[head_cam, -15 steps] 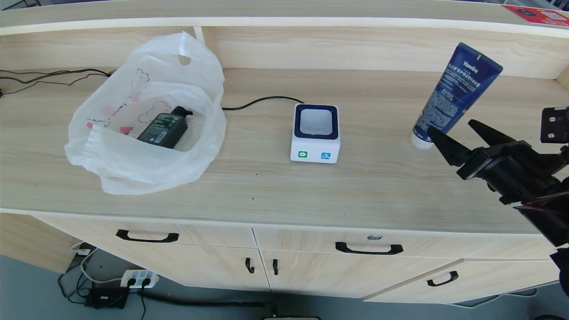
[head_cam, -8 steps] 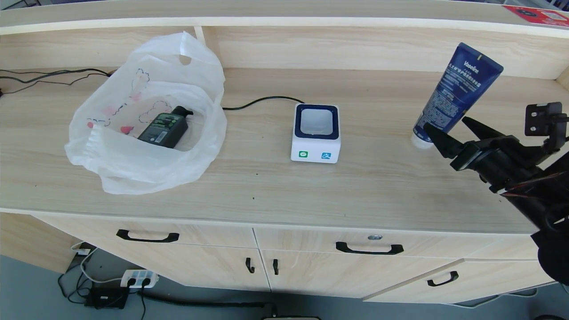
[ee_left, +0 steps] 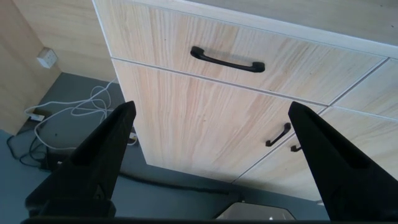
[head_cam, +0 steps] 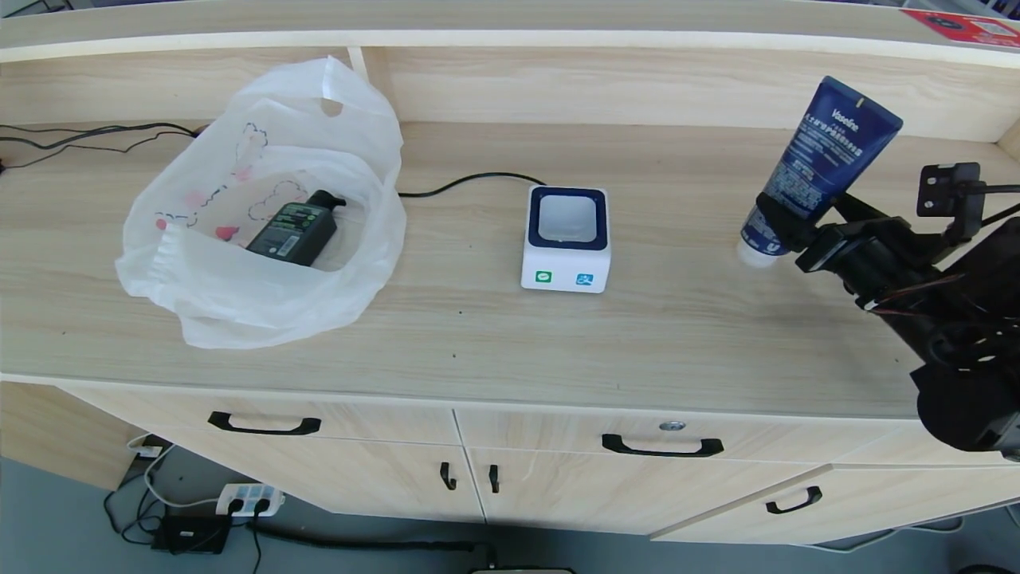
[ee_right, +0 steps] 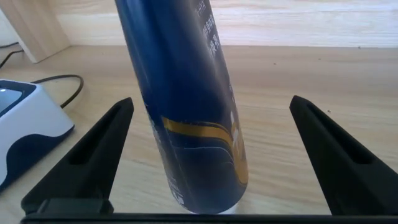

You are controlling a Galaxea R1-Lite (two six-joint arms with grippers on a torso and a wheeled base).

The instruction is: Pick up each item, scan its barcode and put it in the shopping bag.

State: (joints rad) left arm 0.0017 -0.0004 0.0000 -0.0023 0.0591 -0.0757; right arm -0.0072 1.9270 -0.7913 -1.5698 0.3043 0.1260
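The tube (head_cam: 821,163) stands cap down and leaning at 2 o'clock on the table (head_cam: 478,335), near the right edge. The right gripper (head_cam: 801,214) has its fingers spread wide on both sides of the tube, not closed on it. Bare table lies toward the scanner (head_cam: 566,237) at the centre. The bag (head_cam: 239,295) is at 9 o'clock. The left gripper (ee_left: 208,109) is wide open and holds nothing.

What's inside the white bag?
A dark bottle with a pump top lies on its side in the bag. The bag's crumpled front wall covers the part of its floor behind it, so anything small lying there cannot be seen.
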